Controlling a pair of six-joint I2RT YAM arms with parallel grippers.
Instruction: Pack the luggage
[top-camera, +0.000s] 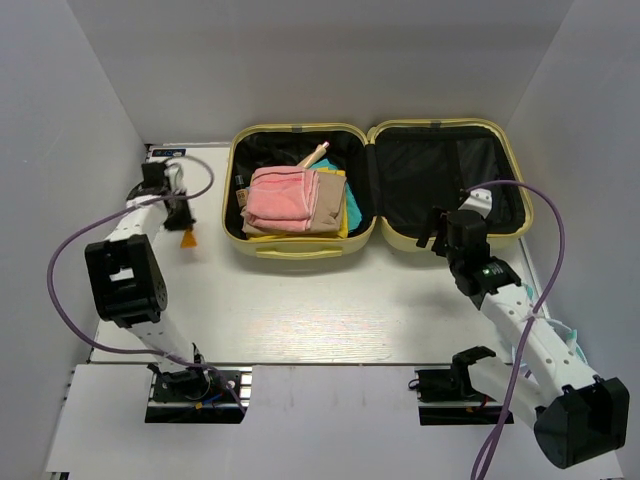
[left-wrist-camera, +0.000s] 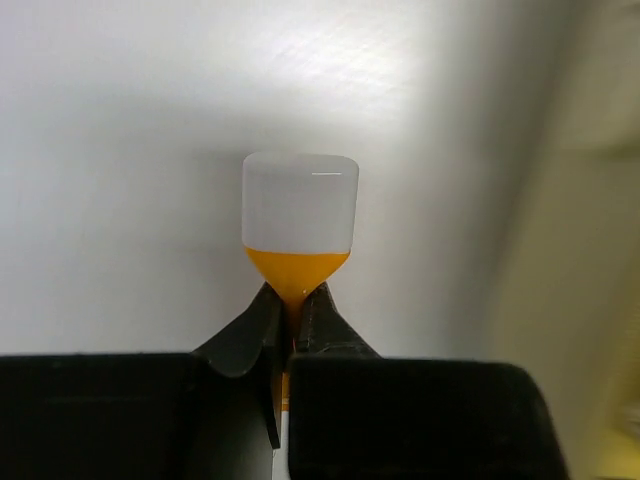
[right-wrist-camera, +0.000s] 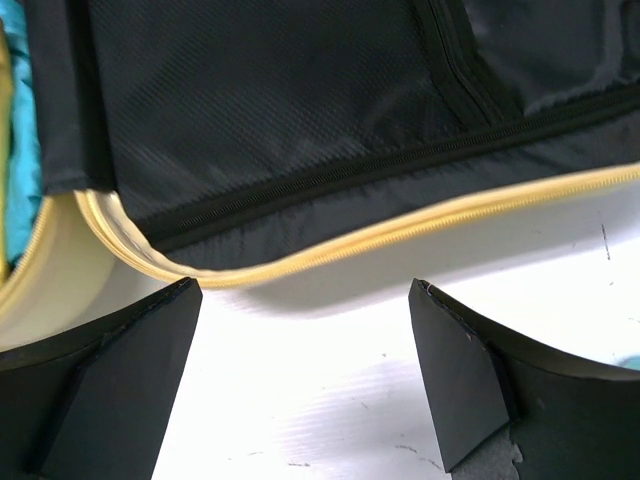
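Right gripper (top-camera: 438, 234): just short of the near rim of the luggage (top-camera: 300, 248), in front of its right half. In the right wrist view its fingers (right-wrist-camera: 120, 370) stand wide apart with nothing between them. They hang over the white table (top-camera: 300, 310). The yellow zipper rim of the luggage (right-wrist-camera: 350, 245) curves past just beyond the tips.

Left gripper (top-camera: 181, 222): left of the luggage, well clear of its left wall, low over the table. In the left wrist view the left gripper (left-wrist-camera: 293, 320) is pinched almost closed on the narrow end of a small orange tube (left-wrist-camera: 297, 268). The tube's white cap (left-wrist-camera: 300, 200) points away from the fingers. From above, the orange tube (top-camera: 187, 239) shows just below the fingers.

Luggage: pale yellow clamshell, open flat on the far part of the table, both halves side by side.
- Left half: a folded pink cloth (top-camera: 280, 197) on top. A tan cloth (top-camera: 328, 200) touches it on the right. Teal fabric (top-camera: 352, 203) shows at the edge beside the hinge. A cream bottle (top-camera: 312, 155) with a pink tip lies tilted behind the cloths.
- Right half: black lining (top-camera: 440, 170) with a zipper across it (right-wrist-camera: 330, 175); no loose items visible on it.
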